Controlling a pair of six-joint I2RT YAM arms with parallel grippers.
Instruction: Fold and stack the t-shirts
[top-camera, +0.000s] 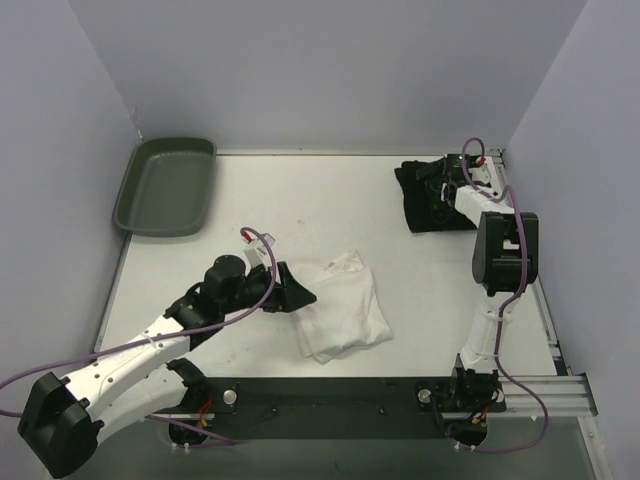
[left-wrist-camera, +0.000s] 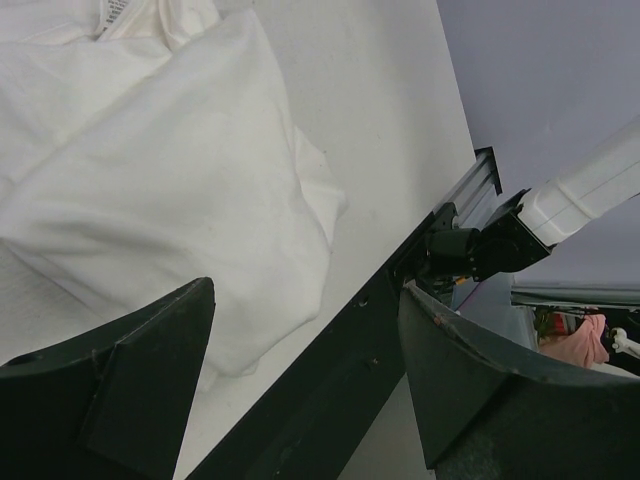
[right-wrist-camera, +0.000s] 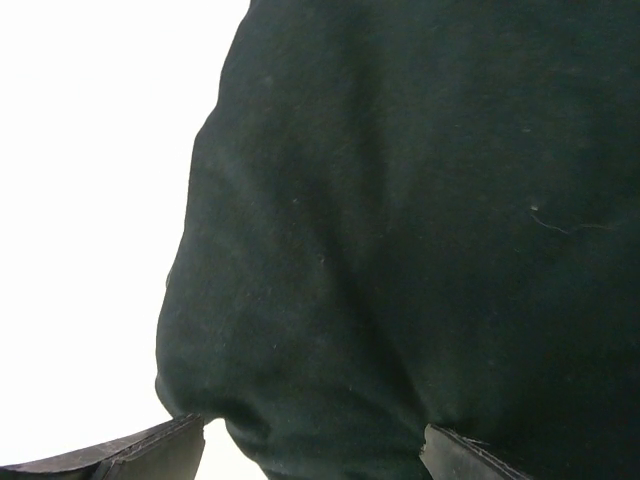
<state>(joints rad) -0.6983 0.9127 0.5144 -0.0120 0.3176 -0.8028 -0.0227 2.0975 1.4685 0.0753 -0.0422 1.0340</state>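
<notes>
The left end effector (top-camera: 300, 290), jaws apart and empty, sits at the left edge of the white t-shirt (top-camera: 345, 305), a rough bundle near the middle of the tabletop (top-camera: 300, 200). The right end effector (right-wrist-camera: 312, 432), also spread wide, hangs just over the black t-shirt (top-camera: 425, 212), lying at the far right. Each arm seems to be setting up a grasp: drop low, pinch one hem edge rather than a wad, and draw the cloth flat before folding.

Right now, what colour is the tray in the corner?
The tray is dark green, clearest in the top view.
</notes>
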